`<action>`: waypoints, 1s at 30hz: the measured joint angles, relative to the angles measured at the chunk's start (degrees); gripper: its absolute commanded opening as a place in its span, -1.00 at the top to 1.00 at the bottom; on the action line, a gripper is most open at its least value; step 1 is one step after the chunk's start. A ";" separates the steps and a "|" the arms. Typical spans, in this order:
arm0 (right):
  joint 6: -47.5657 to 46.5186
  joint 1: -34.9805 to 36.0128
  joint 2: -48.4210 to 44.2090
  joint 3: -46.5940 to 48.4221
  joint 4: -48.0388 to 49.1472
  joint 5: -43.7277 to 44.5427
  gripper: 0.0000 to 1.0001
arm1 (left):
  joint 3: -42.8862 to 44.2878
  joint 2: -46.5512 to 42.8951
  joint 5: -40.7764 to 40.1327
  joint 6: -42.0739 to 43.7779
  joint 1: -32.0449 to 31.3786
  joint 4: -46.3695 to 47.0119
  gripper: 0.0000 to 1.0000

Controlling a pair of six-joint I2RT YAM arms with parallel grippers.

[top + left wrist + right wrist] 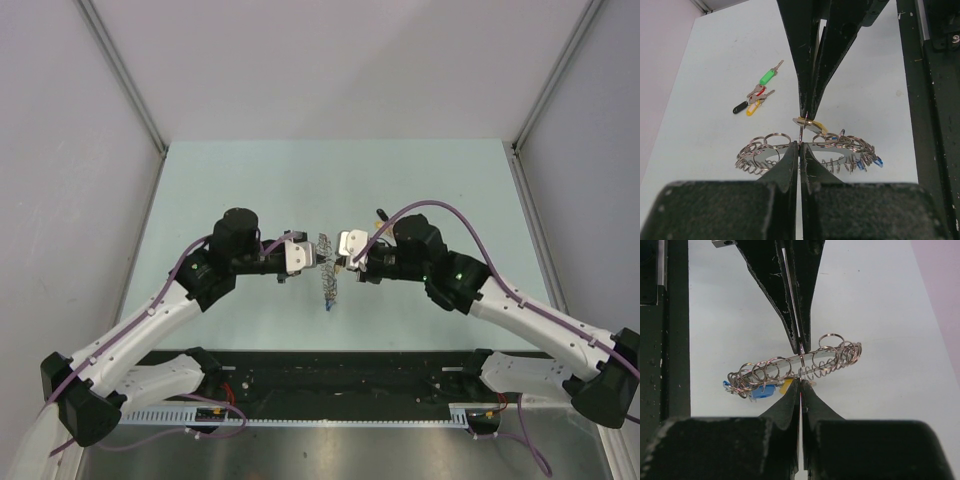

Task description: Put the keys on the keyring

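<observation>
The keyring (327, 270) hangs between both grippers above the table's middle. It is a flat grey ring fringed with small silvery rings (771, 146), and it also shows in the right wrist view (817, 356). My left gripper (800, 145) is shut on a thin ring at its rim. My right gripper (800, 382) is shut close beside it, on a yellow-headed key (812, 124). Blue-headed keys (761, 391) hang on the ring's low end (328, 304). Loose keys lie on the table: green (768, 76), black (739, 107), yellow (753, 109).
The loose keys (380, 214) lie in one small bunch behind the right gripper. A black rail (330, 375) runs along the table's near edge by the arm bases. Grey walls and metal posts (125, 75) enclose the pale green table (230, 180).
</observation>
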 measured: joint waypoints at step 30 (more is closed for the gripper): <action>-1.97 2.69 -2.16 -0.92 1.22 3.80 1.00 | 0.00 0.00 0.11 -0.04 -0.02 0.00 0.99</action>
